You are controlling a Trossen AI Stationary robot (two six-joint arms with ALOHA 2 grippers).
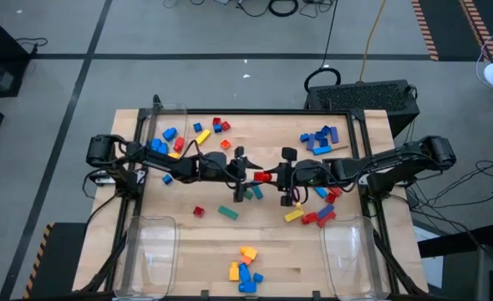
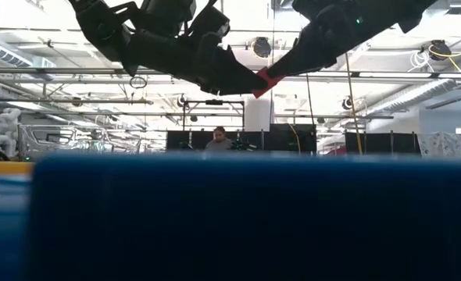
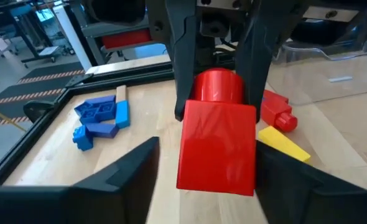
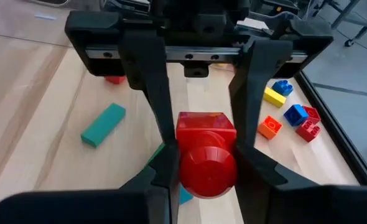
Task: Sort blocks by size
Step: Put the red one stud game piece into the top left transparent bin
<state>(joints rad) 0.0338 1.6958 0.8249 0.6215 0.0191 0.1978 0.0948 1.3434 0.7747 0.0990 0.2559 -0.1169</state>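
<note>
Your desk (image 1: 263, 251) carries scattered blocks (image 1: 317, 140) and clear bins (image 1: 150, 247) at the near corners; both arms meet above its middle over one red block (image 1: 263, 176). The right gripper (image 1: 273, 176) pinches that block at its studded end, jaws narrow. The left gripper (image 1: 248, 176) faces it with fingers (image 3: 140, 168) spread wider than the block, apparently not gripping. The risk, as I judge it, is the handover: if the right releases before the left closes squarely, the block drops or twists and lands among the unsorted pieces below.
</note>
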